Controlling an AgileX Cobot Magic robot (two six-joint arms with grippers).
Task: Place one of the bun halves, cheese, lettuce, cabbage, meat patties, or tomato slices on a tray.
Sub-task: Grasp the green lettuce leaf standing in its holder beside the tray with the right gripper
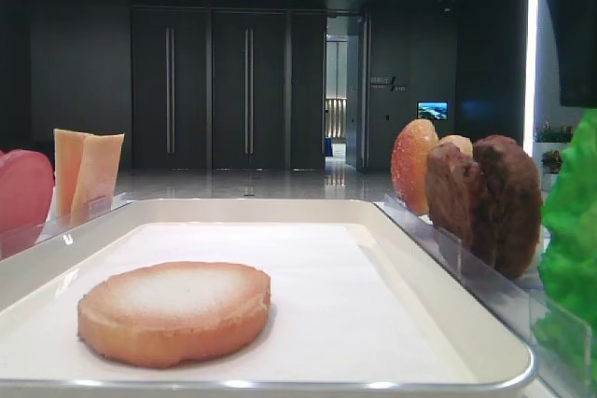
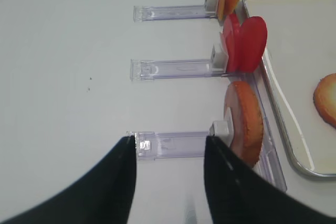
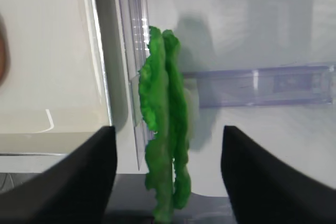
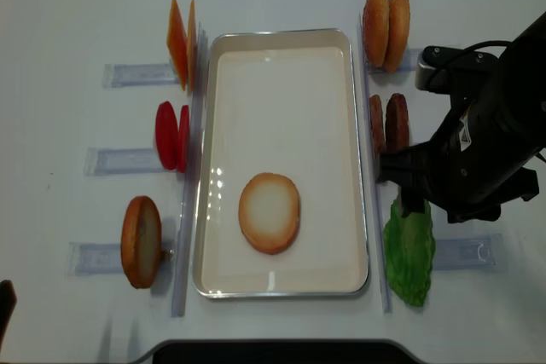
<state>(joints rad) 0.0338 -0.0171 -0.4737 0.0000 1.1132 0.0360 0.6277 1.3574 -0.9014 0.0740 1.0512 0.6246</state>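
- Your right end effector (image 3: 168, 177) hangs over the lettuce (image 4: 408, 249) near the table's right edge; its two dark fingers (image 3: 68, 182) stand spread on either side of the leaves, apart from them, so it is released and holding nothing.
- The lettuce stands on edge in a clear acrylic holder (image 3: 262, 85), just outside the tray's right rim, toward the tray's near right corner.
- The tray (image 4: 281, 283) lies at the middle of the table, and one bun half (image 4: 269, 212) lies flat on it, pale face up, toward the near end.
- Along the tray's right rim you also see the meat patties (image 4: 388, 124) upright in their holder and two more bun halves (image 4: 386, 17) near the far right corner.
- Along the tray's left rim sit the cheese (image 4: 181, 43) at the far end, the tomato slices (image 4: 171, 135) in the middle, and another bun half (image 4: 142, 240) on edge at the near end.
- Your left end effector (image 2: 169, 182) hovers over the table left of the tray, above the holder of that near bun half; its fingers are parted with nothing between them.
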